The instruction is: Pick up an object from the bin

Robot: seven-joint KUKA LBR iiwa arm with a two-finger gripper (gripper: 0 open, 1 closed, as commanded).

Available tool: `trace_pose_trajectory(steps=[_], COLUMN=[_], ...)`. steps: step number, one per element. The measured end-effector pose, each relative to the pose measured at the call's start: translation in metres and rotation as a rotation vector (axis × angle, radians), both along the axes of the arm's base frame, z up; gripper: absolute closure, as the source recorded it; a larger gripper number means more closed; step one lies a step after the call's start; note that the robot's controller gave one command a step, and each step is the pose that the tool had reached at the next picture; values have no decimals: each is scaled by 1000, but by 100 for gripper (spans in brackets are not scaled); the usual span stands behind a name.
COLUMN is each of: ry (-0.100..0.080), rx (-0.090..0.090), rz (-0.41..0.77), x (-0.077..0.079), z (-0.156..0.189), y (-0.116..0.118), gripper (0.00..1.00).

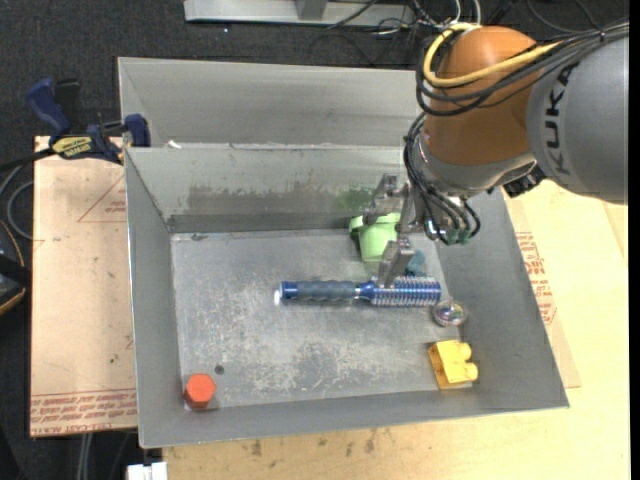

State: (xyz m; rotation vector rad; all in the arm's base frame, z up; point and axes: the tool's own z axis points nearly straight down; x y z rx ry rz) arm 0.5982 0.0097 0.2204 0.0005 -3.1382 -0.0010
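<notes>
Blue brush just beneath tool

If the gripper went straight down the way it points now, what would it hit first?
Probably the blue brush, near where its handle meets the bristles. The light green thing lies just beside the gripper. Depth is unclear, so it could be either.

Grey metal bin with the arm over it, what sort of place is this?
Probably a robotics lab: a KUKA-marked grey arm over a grey metal bin of odd small items, loose black cables behind.
</notes>
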Motion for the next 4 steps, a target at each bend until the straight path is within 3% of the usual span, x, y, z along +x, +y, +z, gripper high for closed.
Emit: trace_pose_trajectory(steps=[1,2,3,4], ry=[-9,-11,-4,-15], rx=[1,-2,2,-3], rz=[308,428,429,398], x=[-22,43,40,52], z=[-139,-134,-135,5], y=[8,-39,-37,-53], gripper=[0,0,100,100])
